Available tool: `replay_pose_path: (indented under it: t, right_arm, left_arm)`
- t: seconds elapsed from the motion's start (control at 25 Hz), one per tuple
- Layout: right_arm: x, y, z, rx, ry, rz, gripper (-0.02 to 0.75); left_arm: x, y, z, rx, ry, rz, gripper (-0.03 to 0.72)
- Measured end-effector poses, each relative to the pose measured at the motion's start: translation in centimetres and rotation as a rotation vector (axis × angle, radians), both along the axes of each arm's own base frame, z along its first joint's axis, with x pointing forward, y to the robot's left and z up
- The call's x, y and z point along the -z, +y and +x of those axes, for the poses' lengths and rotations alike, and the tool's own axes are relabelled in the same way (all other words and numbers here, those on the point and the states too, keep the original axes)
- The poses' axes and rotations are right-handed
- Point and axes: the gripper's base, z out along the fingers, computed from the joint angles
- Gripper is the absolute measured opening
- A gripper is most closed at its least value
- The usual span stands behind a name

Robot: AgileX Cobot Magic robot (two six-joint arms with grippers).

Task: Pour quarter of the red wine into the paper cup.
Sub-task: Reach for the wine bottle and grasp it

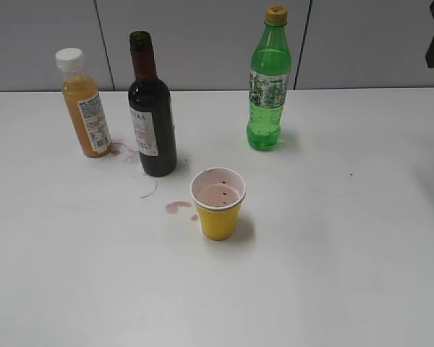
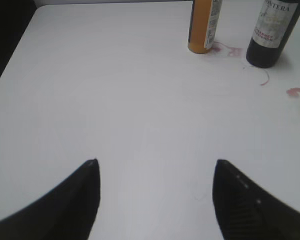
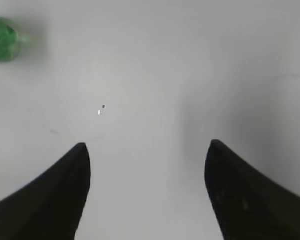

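Left gripper (image 2: pixel 155 162): fingers spread wide, nothing between them, above bare tabletop (image 1: pixel 333 289).
Juice bottle (image 1: pixel 84 103): upright, far left, white cap on.
Wine (image 1: pixel 151 116): upright, uncapped, just right of the juice; pink spills (image 1: pixel 178 207) nearby.
Cup (image 1: pixel 218 203): upright, front of the wine, right of it.
Soda bottle (image 1: pixel 268 82): upright, back right.
Right gripper (image 3: pixel 147 145): fingers parted, holding nothing.

wine bottle (image 2: pixel 271 31) top cropped, green bottle (image 3: pixel 2 31) blurred, cut off
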Motion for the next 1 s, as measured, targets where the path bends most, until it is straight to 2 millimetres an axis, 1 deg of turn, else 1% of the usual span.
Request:
replay_pose_path:
  t: [0.08, 0.16, 0.24, 0.32, 0.36, 0.48, 0.6, 0.76, 0.92, 1.0]
  right_arm:
    - [-0.5, 0.1, -1.0, 0.003, 0.002, 0.009, 0.54]
    - [-1.3, 0.2, -3.2, 0.005, -0.002, 0.024, 0.54]
    - [-1.4, 0.3, -6.0, 0.006, 0.021, 0.03, 0.538]
    - [-1.7, 0.3, -9.4, -0.008, 0.03, 0.024, 0.538]
    - [-1.3, 0.2, -10.9, -0.014, 0.046, 0.018, 0.538]
    - [-1.1, 0.1, -15.9, -0.023, 0.041, -0.001, 0.538]
    - [-0.4, 0.0, -20.1, -0.025, 0.03, -0.006, 0.538]
    - [0.4, 0.0, -25.1, -0.025, -0.024, -0.009, 0.538]
    - [1.8, 0.0, -29.3, -0.024, -0.101, -0.01, 0.538]
    - [2.3, 0.0, -31.1, -0.023, -0.176, -0.01, 0.538]
  left_arm:
    - [0.0, 0.0, 0.0, 0.0, 0.0, 0.0, 0.517]
    - [0.0, 0.0, 0.0, 0.0, 0.0, 0.0, 0.517]
    - [0.0, 0.0, 0.0, 0.0, 0.0, 0.001, 0.517]
    - [0.0, 0.0, 0.0, 0.0, 0.0, 0.0, 0.517]
    - [0.0, 0.0, 0.0, 0.0, 0.0, 0.001, 0.517]
    - [0.0, 0.0, 0.0, 0.0, 0.0, 0.001, 0.517]
    - [0.0, 0.0, 0.0, 0.0, 0.0, 0.001, 0.517]
    - [0.0, 0.0, 0.0, 0.0, 0.0, 0.001, 0.517]
    - [0.0, 0.0, 0.0, 0.0, 0.0, 0.001, 0.517]
    - [0.0, 0.0, 0.0, 0.0, 0.0, 0.001, 0.517]
